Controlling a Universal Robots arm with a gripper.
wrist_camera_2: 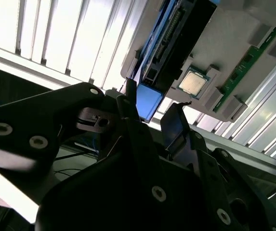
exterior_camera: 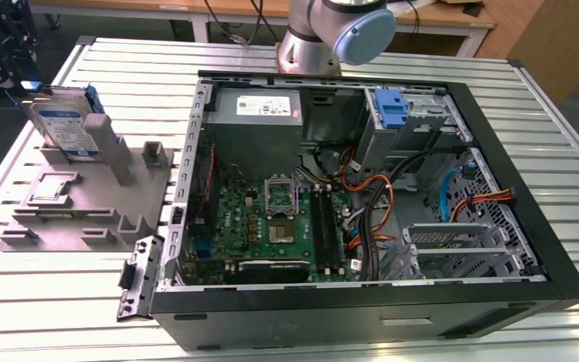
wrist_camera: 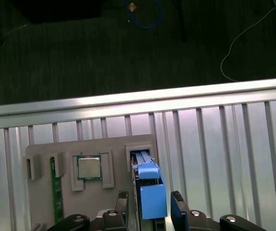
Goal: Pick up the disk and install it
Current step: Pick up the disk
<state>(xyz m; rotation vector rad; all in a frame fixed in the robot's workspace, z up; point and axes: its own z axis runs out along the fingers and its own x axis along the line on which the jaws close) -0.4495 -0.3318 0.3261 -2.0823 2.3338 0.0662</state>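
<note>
One slatted aluminium table (exterior_camera: pixel 531 113) carries the whole job. Most of it is taken by the open black computer tower case (exterior_camera: pixel 370 317), laid on its side so its bays face up and can be reached from above. Right beside it, toward the exterior view's left, sits the grey plastic parts holder (exterior_camera: pixel 78 211), close to the table's edge, with dark floor just beyond in the first wrist view. The disk (exterior_camera: pixel 65 124), a flat silver-grey hard drive with a white and blue label in a blue plastic carrier bracket, stands on edge in a slot of that holder, not yet lifted; upright, its two broad faces are free for clamping. The black pincer (wrist_camera: pixel 150 198) hangs over it, jaws parted and straddling the bracket's end, one finger (wrist_camera: pixel 123 199) on each side with a thin gap showing, so I judge nothing is gripped. Room looks tight on one side only, where a small square silver processor chip (wrist_camera: pixel 88 167) and a green memory stick (wrist_camera: pixel 57 192) lie in neighbouring pockets.
</note>
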